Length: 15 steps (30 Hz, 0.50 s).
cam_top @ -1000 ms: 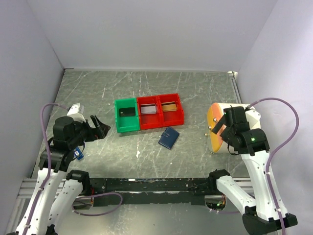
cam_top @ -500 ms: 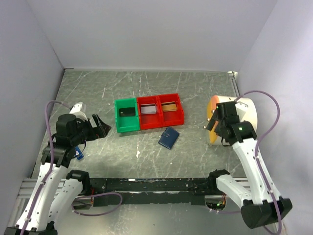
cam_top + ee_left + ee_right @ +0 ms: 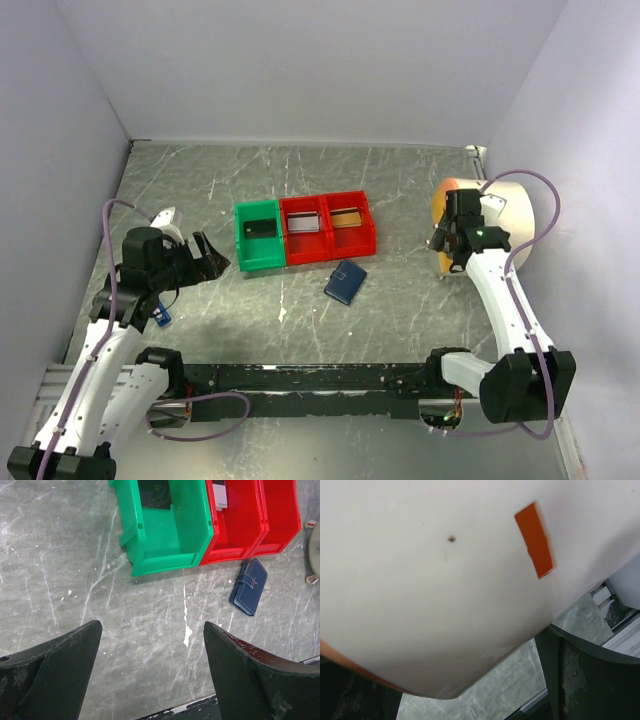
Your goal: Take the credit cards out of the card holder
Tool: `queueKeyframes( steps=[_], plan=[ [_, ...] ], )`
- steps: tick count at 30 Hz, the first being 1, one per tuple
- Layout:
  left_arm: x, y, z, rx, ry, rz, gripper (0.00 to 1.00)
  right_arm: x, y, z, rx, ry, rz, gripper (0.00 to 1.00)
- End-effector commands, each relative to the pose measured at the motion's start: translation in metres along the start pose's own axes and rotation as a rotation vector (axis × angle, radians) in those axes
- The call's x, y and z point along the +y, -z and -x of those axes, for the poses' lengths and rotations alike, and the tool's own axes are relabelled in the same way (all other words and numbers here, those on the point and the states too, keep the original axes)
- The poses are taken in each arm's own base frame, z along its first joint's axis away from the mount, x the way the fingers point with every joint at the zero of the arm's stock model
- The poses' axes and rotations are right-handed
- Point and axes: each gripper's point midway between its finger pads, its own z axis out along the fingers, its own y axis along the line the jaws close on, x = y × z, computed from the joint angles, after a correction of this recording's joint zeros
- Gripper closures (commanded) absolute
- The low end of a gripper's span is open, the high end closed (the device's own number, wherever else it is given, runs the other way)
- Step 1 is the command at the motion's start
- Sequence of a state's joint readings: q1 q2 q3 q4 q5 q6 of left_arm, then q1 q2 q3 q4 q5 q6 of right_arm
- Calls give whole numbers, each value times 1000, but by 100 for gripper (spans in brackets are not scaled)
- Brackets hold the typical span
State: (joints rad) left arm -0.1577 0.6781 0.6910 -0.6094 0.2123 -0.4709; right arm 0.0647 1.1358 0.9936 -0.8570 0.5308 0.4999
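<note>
Across my desk [image 3: 400, 190]
Navy folding card holder [image 3: 345, 282] lies before two red plastic bins [image 3: 350, 241]; green plastic bin [image 3: 262, 259] adjoins their left.

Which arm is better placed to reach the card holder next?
Left, likely. The left gripper is open, with the card holder in its wrist view across bare table. The right gripper is close to a cream drum that fills its view.

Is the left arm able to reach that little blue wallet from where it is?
Probably yes. The card holder lies closed on the table just in front of the red bins. Nothing is on it, and the left gripper is open with only bare surface between.
</note>
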Motion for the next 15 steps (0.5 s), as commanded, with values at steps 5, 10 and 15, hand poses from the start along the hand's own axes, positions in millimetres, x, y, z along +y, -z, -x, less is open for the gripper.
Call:
queueKeyframes(
  steps=[5, 10, 15],
  plan=[
    [-4, -7, -1, 19, -6, -35, 6, -26, -17, 34, -86, -88, -96, 0],
    [-4, -8, -3, 29, -7, -38, 6, -25, -12, 39, -75, -92, -80, 0],
    [-5, -10, -4, 40, -10, -45, 6, 0, 43, 61, -156, -79, 211, 0]
  ],
)
